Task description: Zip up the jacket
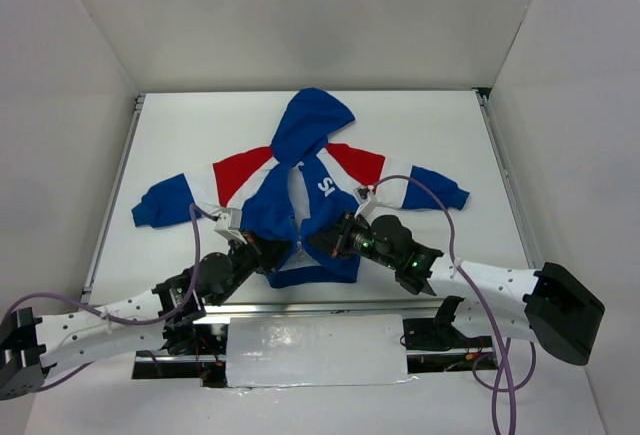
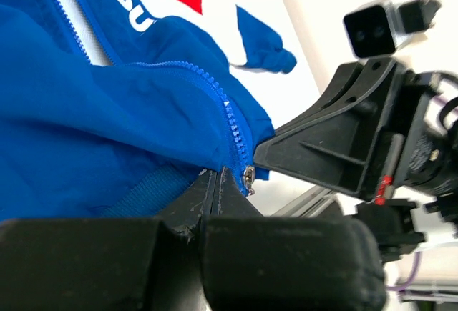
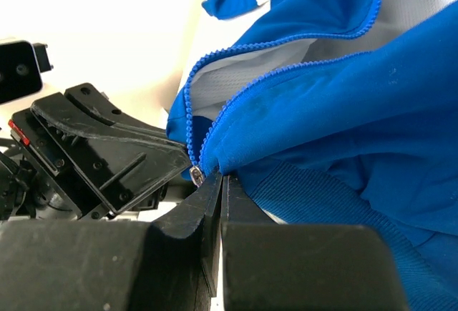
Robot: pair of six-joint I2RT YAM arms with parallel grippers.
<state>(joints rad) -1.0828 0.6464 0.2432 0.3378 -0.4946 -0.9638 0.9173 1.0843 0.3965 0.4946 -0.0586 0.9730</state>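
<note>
Jacket (image 1: 300, 195): blue, hooded, lying front up on the desk (image 1: 420, 125), zip (image 2: 232, 121) open. Left tool (image 1: 262, 253): at the jacket's bottom hem, left of the zip, fingers pressed together on the hem. Right tool (image 1: 325, 240): same hem, right of the zip, pinching the fabric.

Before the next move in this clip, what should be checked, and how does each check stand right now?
1. Left gripper shut on the jacket at its hem: ok.
2. Right gripper shut on the other front's lower edge: ok.
3. Zipper teeth joined: not ok, the fronts meet only at the lower end.
4. Metal zipper end seated in its mate: cannot tell.
5. Jacket spread flat on the table, sleeves out: ok.
</note>
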